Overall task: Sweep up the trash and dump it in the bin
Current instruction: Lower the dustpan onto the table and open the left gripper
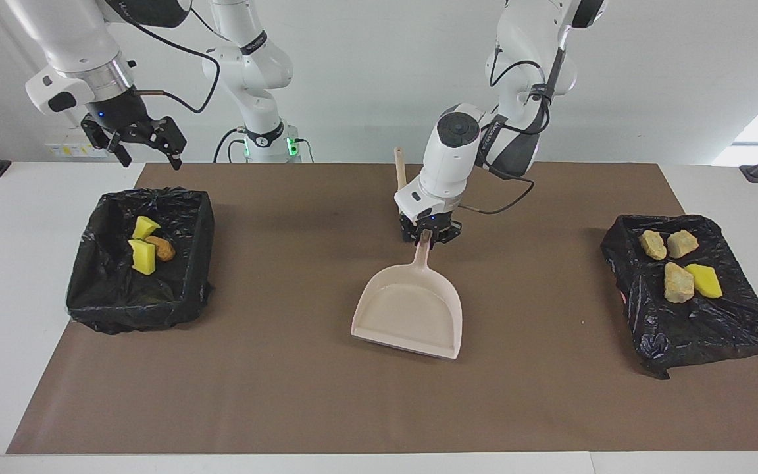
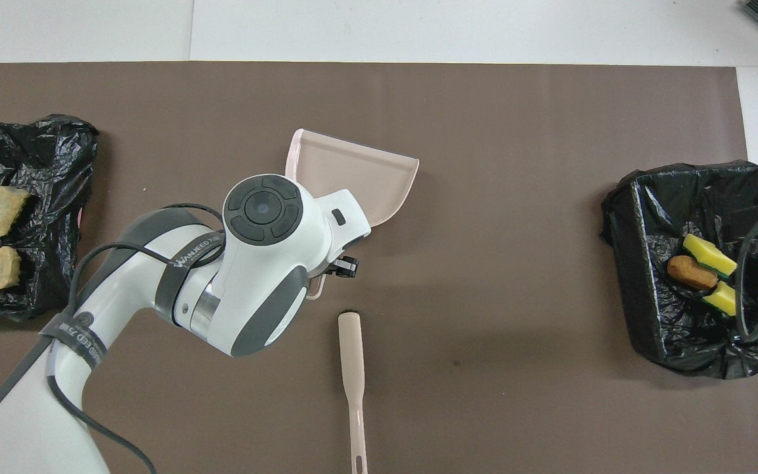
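Lighting bright and even, diffuse from above; both views sharp, no motion blur. Brown mat (image 1: 287, 395) matte, no glare. Soft faint shadows only: a dim patch on the mat under the dustpan (image 1: 412, 316) and beside the bin (image 1: 139, 263). Black bin liner shows small specular glints. Facing view: strong daylight wash at the upper corner toward the left arm's end, wall overexposed there. White tabletop (image 2: 418, 26) near clipping in the overhead view.

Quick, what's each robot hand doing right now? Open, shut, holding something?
Left gripper: shut on the dustpan handle, mid-table.
Right gripper: open, holding nothing, waiting above the bin.
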Robot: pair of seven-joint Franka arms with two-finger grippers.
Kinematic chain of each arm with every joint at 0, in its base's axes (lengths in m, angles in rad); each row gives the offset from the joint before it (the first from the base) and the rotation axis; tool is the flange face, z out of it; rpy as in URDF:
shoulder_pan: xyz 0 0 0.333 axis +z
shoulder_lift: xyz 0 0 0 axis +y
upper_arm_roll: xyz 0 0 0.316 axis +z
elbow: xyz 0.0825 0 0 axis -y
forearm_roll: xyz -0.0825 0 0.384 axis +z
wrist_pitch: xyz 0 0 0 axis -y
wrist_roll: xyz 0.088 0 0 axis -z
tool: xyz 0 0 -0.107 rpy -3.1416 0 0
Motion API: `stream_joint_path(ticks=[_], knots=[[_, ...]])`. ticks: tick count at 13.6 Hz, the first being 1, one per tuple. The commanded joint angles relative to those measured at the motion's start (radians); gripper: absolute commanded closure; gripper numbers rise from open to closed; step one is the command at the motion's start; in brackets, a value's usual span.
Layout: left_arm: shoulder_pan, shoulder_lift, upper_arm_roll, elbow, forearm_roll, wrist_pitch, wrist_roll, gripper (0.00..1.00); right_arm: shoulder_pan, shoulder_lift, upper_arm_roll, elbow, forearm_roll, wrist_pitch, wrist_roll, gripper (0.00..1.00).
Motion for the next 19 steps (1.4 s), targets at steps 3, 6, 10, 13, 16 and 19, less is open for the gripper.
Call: stream_joint_path(ticks=[3, 6, 10, 13, 16, 19], knots=[[-0.082, 0.079, 0.024, 0.004, -0.001, 0.064, -0.095, 1.0, -0.005, -0.019, 0.002, -0.02, 0.022, 0.004, 0.006, 0.0], [-0.087, 0.093, 0.024, 0.011, 0.0, 0.073, -0.118, 1.0, -0.005, -0.019, 0.002, -0.02, 0.022, 0.004, 0.006, 0.0], [-0.078, 0.093, 0.024, 0.009, -0.001, 0.082, -0.178, 0.11, -0.005, -0.019, 0.002, -0.02, 0.022, 0.004, 0.006, 0.0], [-0.065, 0.053, 0.035, 0.012, -0.001, 0.021, -0.192, 0.0, -0.005, -0.019, 0.002, -0.02, 0.022, 0.004, 0.008, 0.0], [0.002, -0.016, 0.036, 0.017, -0.001, -0.054, -0.178, 0.0, -0.005, -0.019, 0.002, -0.02, 0.022, 0.004, 0.008, 0.0], [0.105, -0.108, 0.035, 0.017, -0.001, -0.152, -0.114, 0.0, -0.005, -0.019, 0.002, -0.02, 0.022, 0.004, 0.008, 0.0]])
